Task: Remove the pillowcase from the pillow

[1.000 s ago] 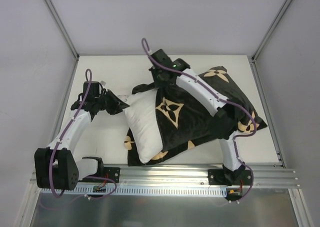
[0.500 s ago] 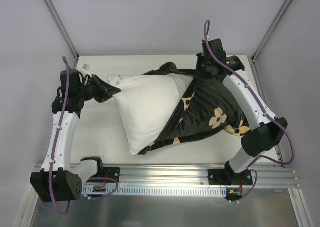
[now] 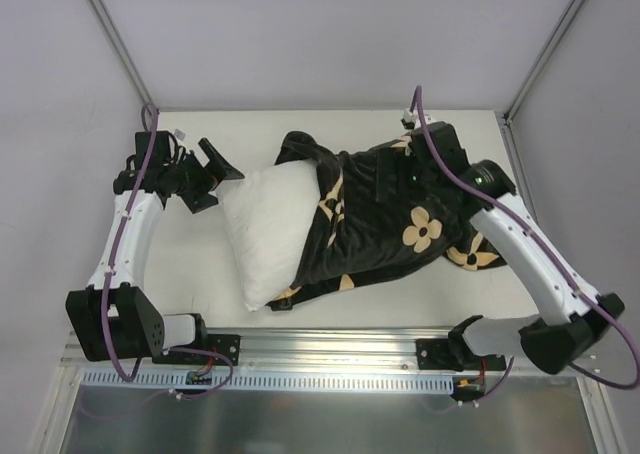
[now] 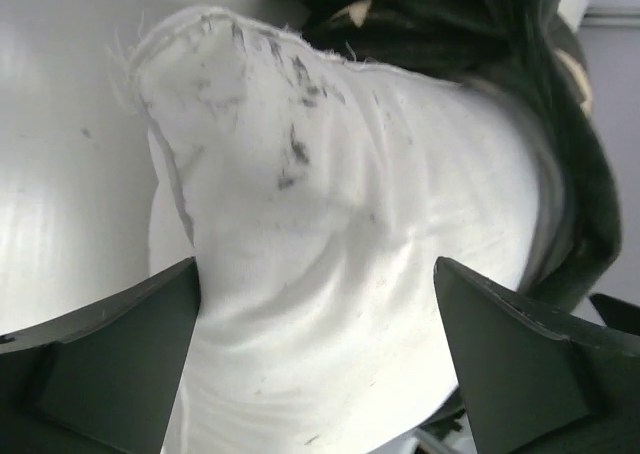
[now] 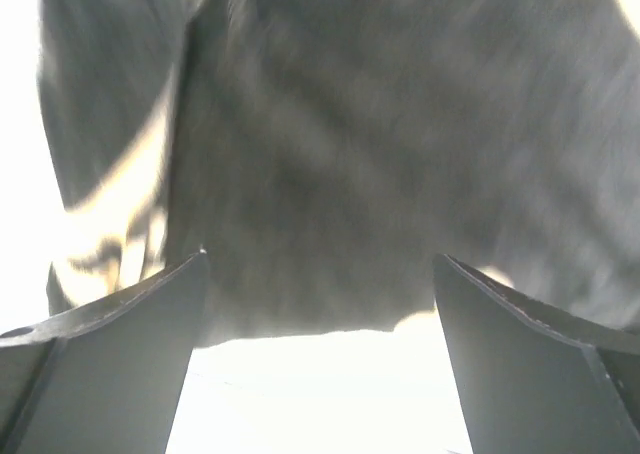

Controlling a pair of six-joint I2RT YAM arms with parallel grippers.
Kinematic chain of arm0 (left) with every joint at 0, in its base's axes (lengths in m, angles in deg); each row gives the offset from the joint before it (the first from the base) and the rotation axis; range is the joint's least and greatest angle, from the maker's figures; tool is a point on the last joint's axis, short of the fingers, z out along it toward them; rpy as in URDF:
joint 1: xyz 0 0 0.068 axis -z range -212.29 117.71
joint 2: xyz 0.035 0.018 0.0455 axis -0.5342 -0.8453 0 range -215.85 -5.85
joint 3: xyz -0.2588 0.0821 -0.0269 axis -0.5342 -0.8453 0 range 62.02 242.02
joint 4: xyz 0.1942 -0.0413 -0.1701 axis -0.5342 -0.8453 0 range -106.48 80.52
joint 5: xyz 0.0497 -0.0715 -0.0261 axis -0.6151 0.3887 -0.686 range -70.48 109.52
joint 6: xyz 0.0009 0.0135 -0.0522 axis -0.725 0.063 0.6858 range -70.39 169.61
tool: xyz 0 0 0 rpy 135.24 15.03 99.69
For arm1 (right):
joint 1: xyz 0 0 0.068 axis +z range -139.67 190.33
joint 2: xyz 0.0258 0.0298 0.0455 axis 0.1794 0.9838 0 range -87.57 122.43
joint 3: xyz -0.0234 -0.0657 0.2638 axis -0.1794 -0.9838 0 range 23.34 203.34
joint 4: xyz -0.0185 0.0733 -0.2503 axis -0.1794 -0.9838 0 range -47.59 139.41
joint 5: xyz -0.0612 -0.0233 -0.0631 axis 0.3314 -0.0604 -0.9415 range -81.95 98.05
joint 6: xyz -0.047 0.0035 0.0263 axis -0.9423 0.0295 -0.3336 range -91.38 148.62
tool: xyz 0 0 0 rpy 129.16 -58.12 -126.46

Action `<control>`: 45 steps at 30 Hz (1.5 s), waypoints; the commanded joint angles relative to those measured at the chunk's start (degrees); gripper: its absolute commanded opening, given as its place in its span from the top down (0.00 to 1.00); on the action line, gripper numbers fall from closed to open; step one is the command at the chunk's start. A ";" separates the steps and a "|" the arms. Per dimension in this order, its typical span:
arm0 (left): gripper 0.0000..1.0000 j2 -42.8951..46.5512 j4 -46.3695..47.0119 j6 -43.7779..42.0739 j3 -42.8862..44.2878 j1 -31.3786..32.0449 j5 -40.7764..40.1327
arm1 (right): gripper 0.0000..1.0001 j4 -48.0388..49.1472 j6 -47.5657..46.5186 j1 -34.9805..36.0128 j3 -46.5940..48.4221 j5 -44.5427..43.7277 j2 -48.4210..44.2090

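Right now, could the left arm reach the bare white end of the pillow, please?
Probably yes: its open fingers sit right at the pillow's bare corner, nothing lies between, and the pillowcase covers only the other end.

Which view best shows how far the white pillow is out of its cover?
Top external: the soft white pillow lies partly out of the black flower-print pillowcase. Left wrist shows much of the bare pillow up close; right wrist, only blurred dark fabric.

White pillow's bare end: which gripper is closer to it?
Left. The left gripper sits open beside the pillow's exposed corner; the right gripper is over the pillowcase, farther across.
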 commanded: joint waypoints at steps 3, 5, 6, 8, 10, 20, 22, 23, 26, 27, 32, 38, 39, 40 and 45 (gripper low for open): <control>0.01 11.14 -7.08 -9.45 -1.08 3.77 -9.18 | 0.04 0.57 4.57 10.60 -9.08 -7.65 -10.97; 0.01 16.41 -9.45 -9.81 -4.49 5.44 -11.11 | 0.04 1.45 6.43 15.96 -10.86 -10.28 -12.46; 0.01 18.01 -10.07 -9.29 -6.00 6.06 -11.82 | 0.04 2.32 7.39 17.65 -11.47 -11.08 -12.47; 0.01 21.44 -11.21 -8.14 -10.29 10.71 -13.49 | 0.04 2.94 9.59 21.95 -12.18 -15.02 -11.16; 0.01 25.93 -13.14 -6.47 -12.51 13.35 -16.83 | 0.04 3.38 11.35 27.32 -11.05 -16.80 -9.05; 0.01 32.09 -14.21 -4.72 -23.50 19.77 -5.76 | 0.04 5.67 16.62 38.49 -3.05 -17.59 5.19; 0.01 31.57 -13.86 -4.36 -24.99 20.56 -4.45 | 0.04 5.41 18.03 39.02 -2.16 -18.47 7.64; 0.01 30.87 -13.51 -4.27 -25.35 21.44 -4.10 | 0.04 5.49 19.52 39.02 -1.99 -18.91 8.53; 0.01 29.81 -10.61 -3.13 -27.28 22.24 -2.08 | 0.01 5.67 21.20 38.85 -2.42 -21.63 10.90; 0.01 29.63 -9.21 -2.17 -29.02 22.41 -1.03 | 0.09 5.67 21.98 38.93 -2.86 -22.16 11.69; 0.13 28.67 1.69 1.96 -33.69 23.29 5.22 | 0.44 7.60 22.78 37.09 -5.67 -22.95 11.79; 1.00 27.08 3.02 4.33 -30.02 23.12 1.99 | 0.96 7.52 22.26 32.18 -12.17 -24.54 6.19; 1.00 27.43 3.02 5.04 -27.92 22.60 1.19 | 0.99 7.34 21.91 31.21 -13.49 -25.32 4.60; 1.00 27.96 2.93 6.00 -26.68 21.89 0.92 | 0.99 7.08 21.56 29.29 -16.46 -25.94 2.84; 1.00 27.52 -0.05 3.82 -15.52 10.75 11.44 | 0.99 3.39 17.52 17.62 -25.35 -28.84 -12.62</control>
